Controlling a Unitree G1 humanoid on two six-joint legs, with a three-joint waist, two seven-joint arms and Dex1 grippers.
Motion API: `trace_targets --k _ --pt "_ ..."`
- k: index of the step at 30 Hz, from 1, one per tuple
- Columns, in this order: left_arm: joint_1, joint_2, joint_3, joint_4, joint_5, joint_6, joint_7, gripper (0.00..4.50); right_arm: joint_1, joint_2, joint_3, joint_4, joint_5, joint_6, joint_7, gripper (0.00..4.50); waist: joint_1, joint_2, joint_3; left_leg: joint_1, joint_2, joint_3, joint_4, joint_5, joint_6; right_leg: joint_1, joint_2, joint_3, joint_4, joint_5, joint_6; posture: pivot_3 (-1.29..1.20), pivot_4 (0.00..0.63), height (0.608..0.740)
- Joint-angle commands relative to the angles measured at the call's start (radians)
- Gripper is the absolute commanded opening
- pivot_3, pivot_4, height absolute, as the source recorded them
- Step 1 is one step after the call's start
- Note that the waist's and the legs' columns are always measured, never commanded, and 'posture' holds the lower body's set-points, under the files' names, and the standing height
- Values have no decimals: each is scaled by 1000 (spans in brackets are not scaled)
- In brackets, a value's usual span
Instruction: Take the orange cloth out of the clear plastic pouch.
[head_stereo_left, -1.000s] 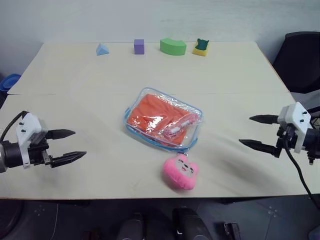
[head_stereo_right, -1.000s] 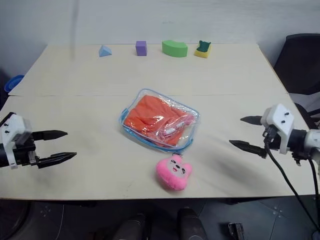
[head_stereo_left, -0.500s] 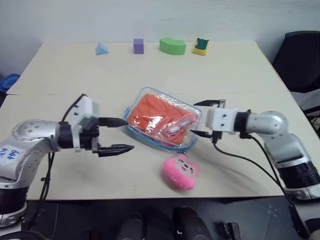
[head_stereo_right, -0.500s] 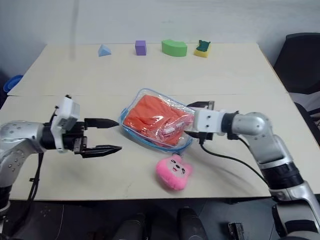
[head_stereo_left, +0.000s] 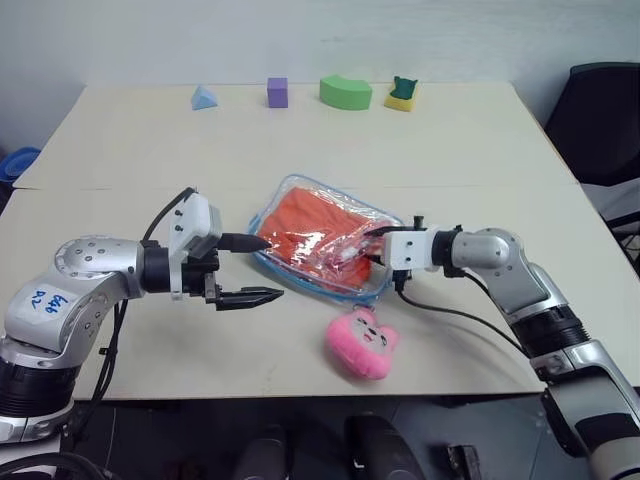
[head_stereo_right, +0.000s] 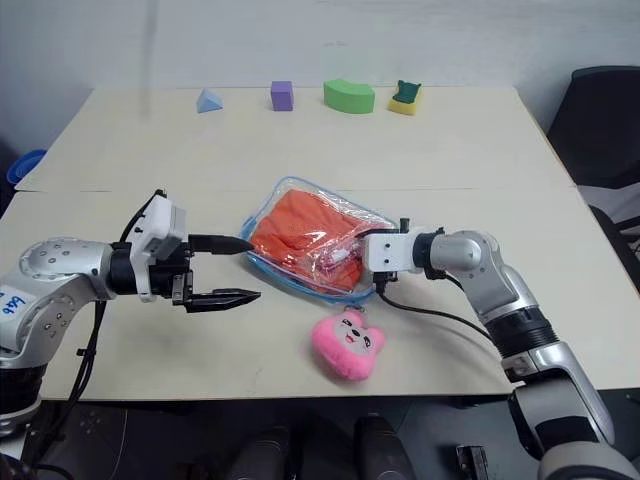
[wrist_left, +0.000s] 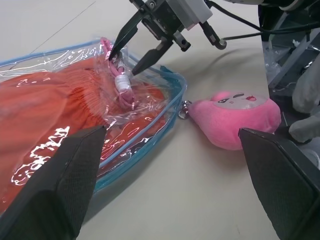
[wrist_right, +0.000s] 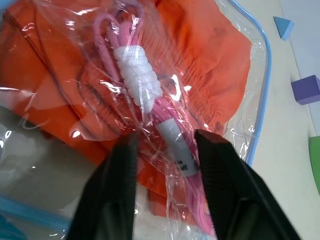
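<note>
Desk (head_stereo_left: 470, 150): pale top spanning most of the frame; it carries every item below.

Clear plastic pouch (head_stereo_left: 368, 290): flat, blue-edged, at the centre of the frame, lying on the desk. Not yet opened as far as the views show; where the zipper pull lies cannot be told.

Orange cloth (head_stereo_left: 305, 225): inside the pouch, filling its upper-left part in gathered folds.

Pink plush toy (head_stereo_left: 361, 342): below the pouch's lower-right corner, just beside it.

Small clear wrapper (wrist_right: 150, 95): pink-and-white contents, lying on the cloth on the pouch's right side.

Left gripper (head_stereo_left: 252, 269): left of centre, fingers spread wide, upper fingertip at the pouch's left edge, holding nothing.

Right gripper (wrist_left: 129, 52): right of centre, fingers narrowed around the wrapper area at the pouch's right edge; whether they pinch plastic cannot be told.

Handling note, a judgement: the step in hand appears to be gripping the small wrapper. One gripper should pin an edge to the desk while the other works the opening; a pinch catching both walls would trap the cloth.
</note>
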Motion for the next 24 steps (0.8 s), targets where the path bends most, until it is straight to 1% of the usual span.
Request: trace_targets --k 1,2,3,7,11,14,16,18,19,21,24 --pt "-3 1 16 -13 11 -25 0 4500 -19 4 -10 -12 10 -18 12 434 0 0 0 0 0 0 0 0 0 0 0 0 0 0 0 0 150 740" --pt "-4 1 13 -11 15 -29 -2 4500 -16 3 -10 -16 10 -17 14 73 0 0 0 0 0 0 0 0 0 0 0 0 0 0 0 0 150 740" --pt "-6 1 9 -7 21 -36 -5 4500 -12 0 -14 -24 8 -12 11 29 0 0 0 0 0 0 0 0 0 0 0 0 0 0 0 0 150 740" --pt "-29 -13 -12 21 35 -56 -15 4500 26 -31 -62 -102 14 62 -11 29 2 0 0 0 0 0 0 0 0 0 0 0 0 0 0 0 150 740" --pt "-72 -51 -47 50 36 -63 -28 4500 110 -128 -173 -227 35 167 -26 29 11 0 0 -1 0 -1 1 0 0 0 0 -1 0 0 0 0 150 740" --pt "-102 -88 -78 67 38 -68 -42 4500 212 -228 -312 -313 46 281 -53 29 22 0 0 -3 0 -1 4 -1 1 0 -1 -1 0 0 0 0 150 740" --pt "-123 -116 -101 74 39 -76 -51 4500 309 -290 -416 -353 46 351 -66 29 29 0 0 -3 0 -1 5 -1 2 0 0 -1 0 0 0 0 150 740" --pt "-146 -149 -119 80 39 -85 -59 4500 424 -325 -516 -392 51 430 -77 29 35 0 0 -3 0 -1 6 -1 2 1 0 -1 0 0 0 0 150 740" --pt "-162 -170 -129 84 39 -88 -58 4500 504 -330 -568 -411 53 471 -77 29 35 0 0 -3 0 -1 6 -2 2 1 0 -1 0 0 0 0 150 740" --pt "-188 -200 -144 96 48 -96 -59 4500 609 -320 -629 -444 62 534 -85 29 36 0 0 -2 0 -1 7 -2 3 2 0 -1 0 0 1 0 150 740" --pt "-215 -225 -158 117 66 -112 -64 4500 682 -284 -664 -474 88 605 -110 29 24 0 0 0 0 1 8 -2 3 3 1 2 2 1 2 0 150 740"
